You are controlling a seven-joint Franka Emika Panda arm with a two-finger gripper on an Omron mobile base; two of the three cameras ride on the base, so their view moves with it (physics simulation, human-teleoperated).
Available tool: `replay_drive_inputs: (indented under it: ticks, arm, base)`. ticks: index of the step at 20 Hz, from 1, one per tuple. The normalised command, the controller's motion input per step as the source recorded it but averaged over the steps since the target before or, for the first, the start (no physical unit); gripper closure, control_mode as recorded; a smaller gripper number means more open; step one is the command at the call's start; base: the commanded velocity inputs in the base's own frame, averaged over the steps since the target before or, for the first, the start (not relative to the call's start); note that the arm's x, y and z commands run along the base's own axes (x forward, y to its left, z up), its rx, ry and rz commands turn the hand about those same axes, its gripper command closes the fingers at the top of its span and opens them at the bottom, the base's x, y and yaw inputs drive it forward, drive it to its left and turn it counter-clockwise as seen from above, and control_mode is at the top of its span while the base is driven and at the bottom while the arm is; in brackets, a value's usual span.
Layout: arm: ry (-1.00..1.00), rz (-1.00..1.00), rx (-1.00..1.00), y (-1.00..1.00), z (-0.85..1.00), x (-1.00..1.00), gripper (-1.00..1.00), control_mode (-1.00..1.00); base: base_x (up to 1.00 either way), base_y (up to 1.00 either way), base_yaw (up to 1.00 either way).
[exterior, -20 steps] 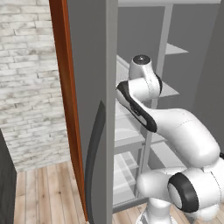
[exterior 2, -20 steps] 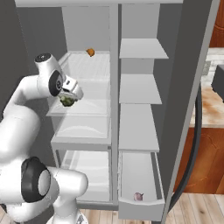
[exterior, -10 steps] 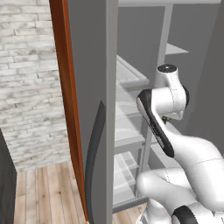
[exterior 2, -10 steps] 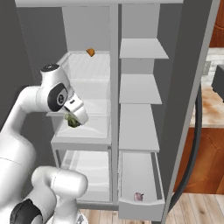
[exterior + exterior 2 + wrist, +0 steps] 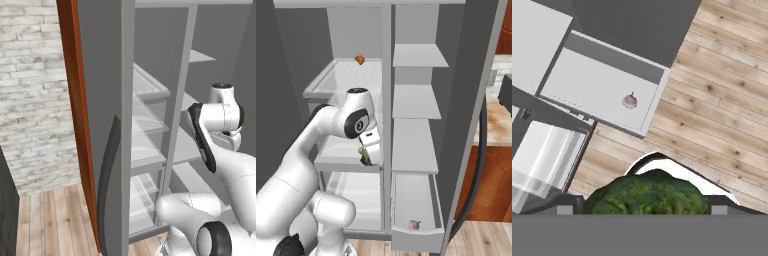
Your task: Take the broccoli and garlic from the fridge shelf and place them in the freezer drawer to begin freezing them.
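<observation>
Now the gripper (image 5: 367,159) holds the broccoli (image 5: 646,195) between its fingers, in front of the fridge shelves. Below it, the garlic (image 5: 630,101) lies in the open freezer drawer (image 5: 599,90).

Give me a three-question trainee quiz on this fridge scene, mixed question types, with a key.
1. True or false: the gripper holds the broccoli.
2. What already lies in the open freezer drawer? A) garlic B) a carrot C) a bottle
3. Fill in: a small orange item sits on the ____ fridge shelf of the left compartment.

Key: 1 true; 2 A; 3 upper.
</observation>
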Motion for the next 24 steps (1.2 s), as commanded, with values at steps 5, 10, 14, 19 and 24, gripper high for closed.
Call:
replay_drive_inputs:
  ticks: [5, 10, 14, 19, 24]
  arm:
    - [0.13, -0.16, 0.01, -0.99, -0.55, 0.09, 1.0, -1.0]
    - [0.0, -0.06, 0.02, -0.82, -0.85, 0.09, 1.0, -1.0]
    - [-0.01, -0.01, 0.0, -0.44, -0.78, 0.42, 1.0, -1.0]
    - [-0.05, 0.0, 0.0, -0.11, -0.62, 0.63, 1.0, -1.0]
    - [-0.07, 0.0, 0.02, -0.41, -0.85, 0.3, 1.0, -1.0]
  base:
    - [0.0, 0.0, 0.0]
    - [0.0, 0.0, 0.0]
    - [0.0, 0.0, 0.0]
    - [0.0, 0.0, 0.0]
    - [0.0, 0.0, 0.0]
